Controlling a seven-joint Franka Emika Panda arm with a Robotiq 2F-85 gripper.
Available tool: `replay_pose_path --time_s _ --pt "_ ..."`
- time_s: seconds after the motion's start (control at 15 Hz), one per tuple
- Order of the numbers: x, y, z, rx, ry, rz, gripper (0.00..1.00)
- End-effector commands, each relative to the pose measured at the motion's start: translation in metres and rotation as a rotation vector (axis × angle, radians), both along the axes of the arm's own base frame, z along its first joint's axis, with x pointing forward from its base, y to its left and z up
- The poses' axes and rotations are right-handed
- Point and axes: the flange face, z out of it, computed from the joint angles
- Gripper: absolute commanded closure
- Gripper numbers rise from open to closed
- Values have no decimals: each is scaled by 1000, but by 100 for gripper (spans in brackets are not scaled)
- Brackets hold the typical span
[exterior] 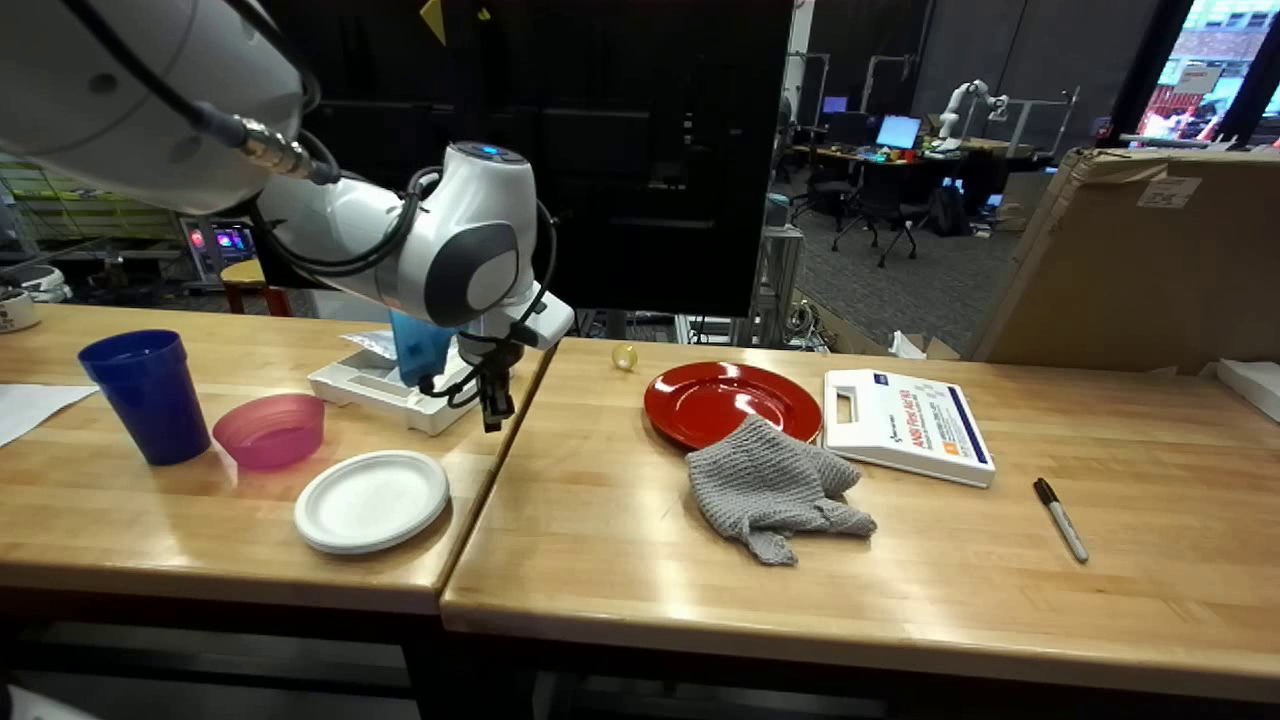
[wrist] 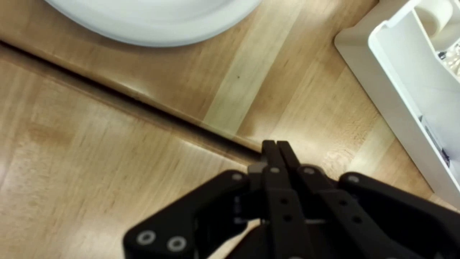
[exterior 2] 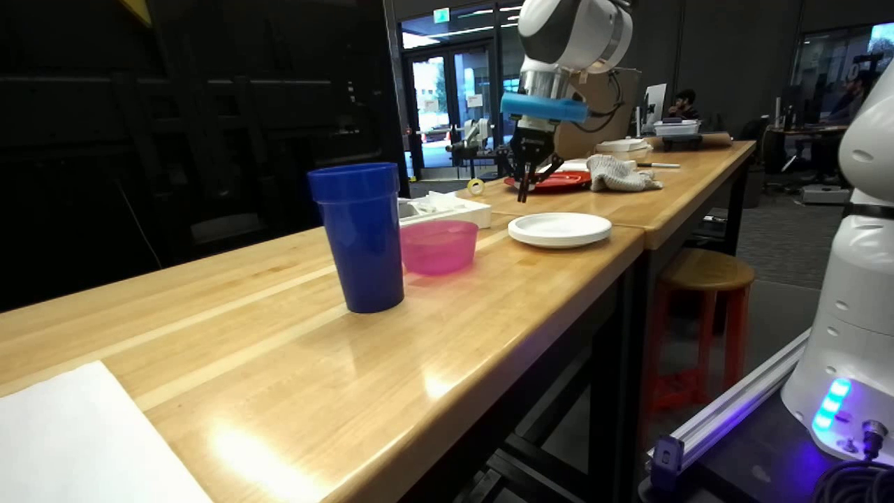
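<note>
Nearest the camera, filling the lower right of the wrist view, we have the gripper (wrist: 276,142). Its black fingers are pressed together along their tips, and we see nothing pinched between them. They hang over the end of the dark gap (wrist: 201,130) between two wooden tabletops (wrist: 90,172).

Closest to it, both well apart from the fingers, are a stack of white plates (wrist: 154,36), cut off by the top edge of the wrist view, and a compartmented white tray (wrist: 394,108) at the right edge, with a pale roll (wrist: 444,10) in its upper part. In an exterior view we find the plates left of centre, with a pink bowl (exterior: 268,432) and an upright blue cup (exterior: 148,400) farther left.

Right of centre there, a gray waffle-knit cloth (exterior: 775,490) hides part of the lower rim of a red plate (exterior: 690,400), beside a first aid kit case (exterior: 910,425); a marker (exterior: 1062,522) lies farther right.

As for progress, we judge that no grasp is in hand: plates and tray rest on the wood. Whether this is ahead of a pick-up or after a release, we cannot tell.
</note>
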Motion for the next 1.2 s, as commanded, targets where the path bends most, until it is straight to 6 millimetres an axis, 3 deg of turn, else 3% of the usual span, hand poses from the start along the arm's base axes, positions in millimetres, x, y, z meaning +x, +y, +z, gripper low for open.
replay_pose_path --time_s 0.0,0.27,0.8,1.13 --pt "-17 -4 -3 28 26 -57 100" --pt "-28 -10 -5 23 49 -91 100" --pt "-49 -30 15 11 110 -140 100" --pt "-57 -30 8 23 139 -152 100"
